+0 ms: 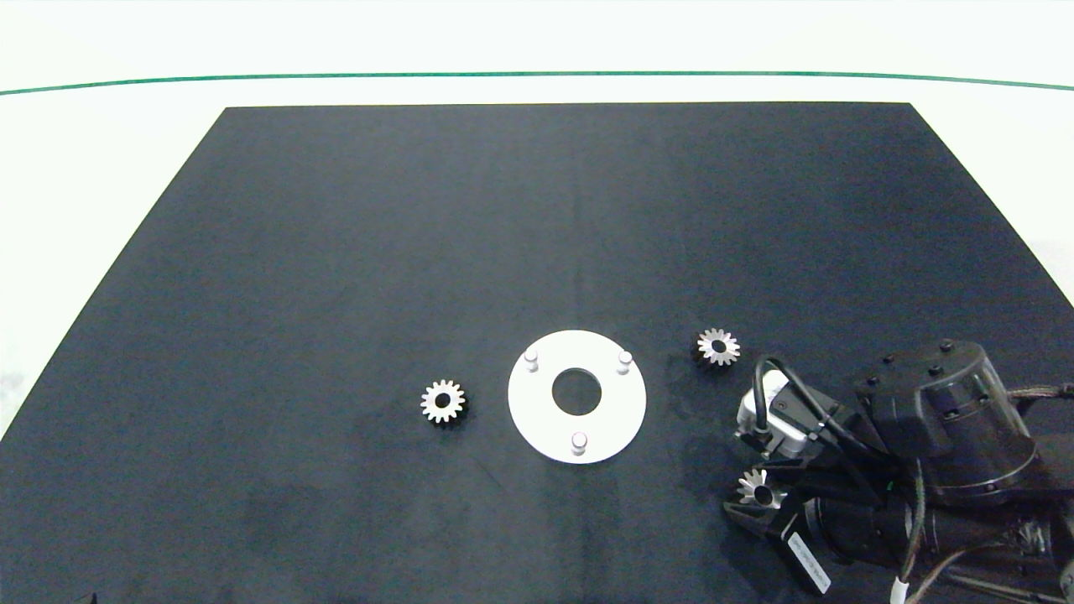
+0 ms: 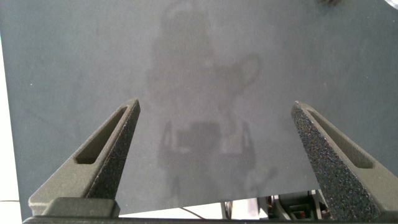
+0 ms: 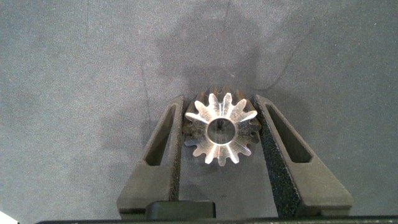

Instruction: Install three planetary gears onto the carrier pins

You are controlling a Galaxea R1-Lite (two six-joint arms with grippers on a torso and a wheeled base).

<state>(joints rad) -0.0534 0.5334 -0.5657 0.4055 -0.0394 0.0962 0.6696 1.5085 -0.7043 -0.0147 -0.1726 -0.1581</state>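
Gear (image 3: 220,128) gripped between right hand (image 3: 219,134) fingers, near right of white disc (image 1: 537,415). Pins (image 1: 578,441) bare. Two gears (image 1: 442,401) flank disc on table (image 1: 336,252). Left hand (image 2: 214,149) open.

The right arm (image 1: 940,436) is chunky black with dome screws, looped black cables, a silver-white block, and a barcode-looking label.

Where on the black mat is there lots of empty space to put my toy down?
The whole far half of the black mat, beyond the white disc, is bare, and so is its left side past the left gear. It is crowded near the right: the right gripper closes on a gear, with another gear nearby.
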